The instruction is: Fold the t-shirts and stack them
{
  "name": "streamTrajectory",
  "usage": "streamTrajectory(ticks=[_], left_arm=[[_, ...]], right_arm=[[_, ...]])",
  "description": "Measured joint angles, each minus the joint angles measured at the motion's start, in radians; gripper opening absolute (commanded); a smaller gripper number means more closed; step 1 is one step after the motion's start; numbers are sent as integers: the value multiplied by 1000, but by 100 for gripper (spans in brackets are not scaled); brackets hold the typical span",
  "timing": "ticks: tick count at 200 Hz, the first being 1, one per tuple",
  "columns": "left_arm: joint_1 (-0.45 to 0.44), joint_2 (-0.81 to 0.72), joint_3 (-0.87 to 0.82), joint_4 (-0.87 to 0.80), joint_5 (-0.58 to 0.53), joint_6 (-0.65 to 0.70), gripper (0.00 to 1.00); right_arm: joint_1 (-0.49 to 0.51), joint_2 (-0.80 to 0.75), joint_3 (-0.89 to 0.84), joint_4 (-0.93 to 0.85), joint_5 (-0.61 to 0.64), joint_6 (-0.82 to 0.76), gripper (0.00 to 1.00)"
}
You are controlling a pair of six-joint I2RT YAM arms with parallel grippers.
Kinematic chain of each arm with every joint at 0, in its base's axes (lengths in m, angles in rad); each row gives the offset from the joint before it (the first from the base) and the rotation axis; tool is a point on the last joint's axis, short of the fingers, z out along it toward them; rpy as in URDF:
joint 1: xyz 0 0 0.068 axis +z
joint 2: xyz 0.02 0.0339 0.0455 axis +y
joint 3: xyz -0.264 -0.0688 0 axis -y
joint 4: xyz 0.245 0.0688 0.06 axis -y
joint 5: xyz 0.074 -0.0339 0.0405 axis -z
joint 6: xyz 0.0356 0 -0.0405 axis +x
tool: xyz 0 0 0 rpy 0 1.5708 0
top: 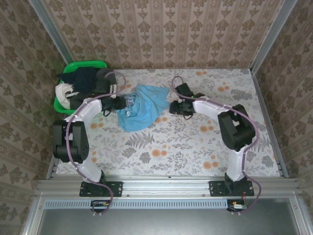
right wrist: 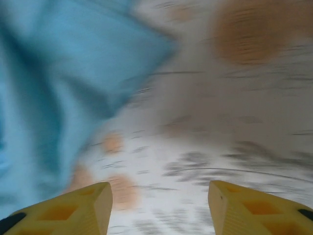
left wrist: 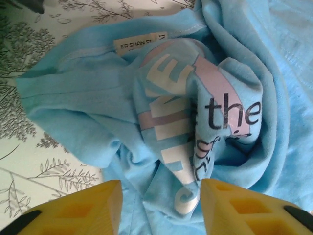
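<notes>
Both jaws wide, empty. We fear left gripper (left wrist: 159, 195) pinching several bunched layers of light blue t-shirt (left wrist: 73, 98); right gripper (right wrist: 159, 190), over bare table right of cloth, missing hem.

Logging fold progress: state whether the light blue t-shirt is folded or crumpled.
Crumpled, not folded: the light blue t-shirt lies bunched on the table, its lettering twisted among creases.

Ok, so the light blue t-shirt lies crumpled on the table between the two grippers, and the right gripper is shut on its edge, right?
No. The right gripper is open, bare table between its fingers, beside the edge of the light blue t-shirt; the right wrist view shows it. The rest holds.
</notes>
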Motion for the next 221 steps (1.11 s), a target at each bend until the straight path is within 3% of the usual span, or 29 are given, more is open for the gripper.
streamTrajectory(ticks=[15,39,49,58,81,110,132,137,144,153,167,185,221], left_arm=[[14,-40,-16,0,-6,1,58],[32,-59,-14,2,-12,3,60],[36,-57,-14,-1,-13,3,61],[38,-55,-14,-2,-12,3,63],[38,-55,-14,3,-11,3,64],[39,-53,-18,11,-10,6,65],[39,-53,-37,29,7,8,66],[38,-53,-43,35,13,9,66],[38,-53,-53,42,24,10,66],[37,-53,-65,55,43,10,67],[31,-53,-78,72,66,10,68],[6,-53,-97,93,82,10,69],[-115,-42,-146,134,120,5,71]], right_arm=[[77,18,20,31,-11,27,63],[165,82,60,79,-28,80,56],[171,106,61,97,-37,103,45],[167,130,66,100,-38,114,24],[144,146,70,68,-18,129,0],[91,39,35,-25,36,86,0],[-30,-147,3,-116,51,5,0],[-63,-178,4,-119,52,-16,9],[-117,-211,14,-128,58,-47,30],[-183,-225,45,-146,75,-83,43],[-268,-199,109,-180,117,-126,48],[-303,-182,103,-199,159,-153,58],[-224,-325,-208,-166,137,-136,60]])
